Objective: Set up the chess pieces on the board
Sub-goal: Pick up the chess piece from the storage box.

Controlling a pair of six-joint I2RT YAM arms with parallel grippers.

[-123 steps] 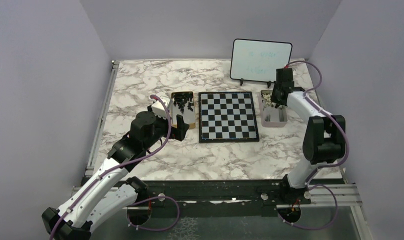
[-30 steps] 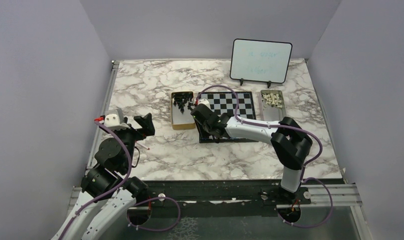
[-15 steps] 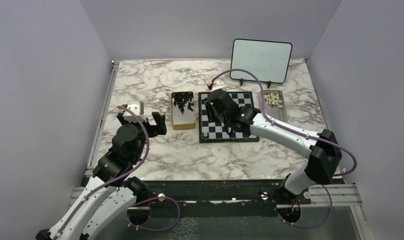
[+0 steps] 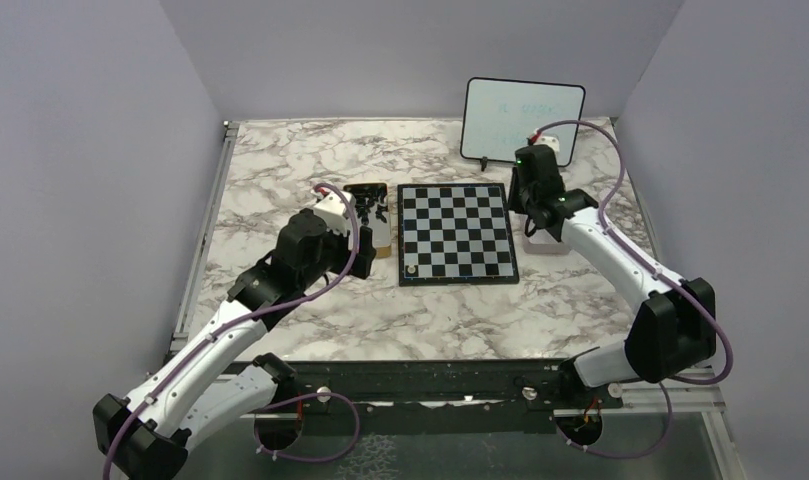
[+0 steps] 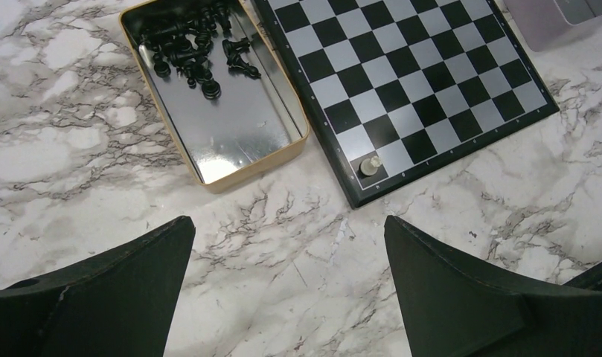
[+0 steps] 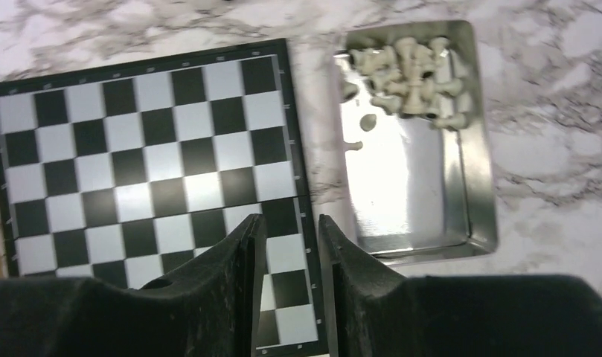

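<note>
Since half a second ago your right gripper (image 6: pixel 290 223) has swung off the flat black-and-white checked board (image 4: pixel 456 232) toward the shiny silver metal tray (image 6: pixel 478 186) of cream-white chess pieces (image 6: pixel 405 71); its jaws are narrowly parted, nothing held. Your left gripper (image 5: pixel 288 230) gapes wide, empty, near the gold tin (image 5: pixel 245 167) of black pieces (image 5: pixel 197 52). One cream piece (image 5: pixel 370 165) stands on the board's near-left corner square. The upright whiteboard (image 4: pixel 523 120) has writing too faint to read.

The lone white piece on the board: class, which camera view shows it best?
The left wrist view: the white piece stands close and unobstructed on a dark corner square of the board. The top external view shows it only as a tiny pale dot. The right wrist view does not show it.
</note>
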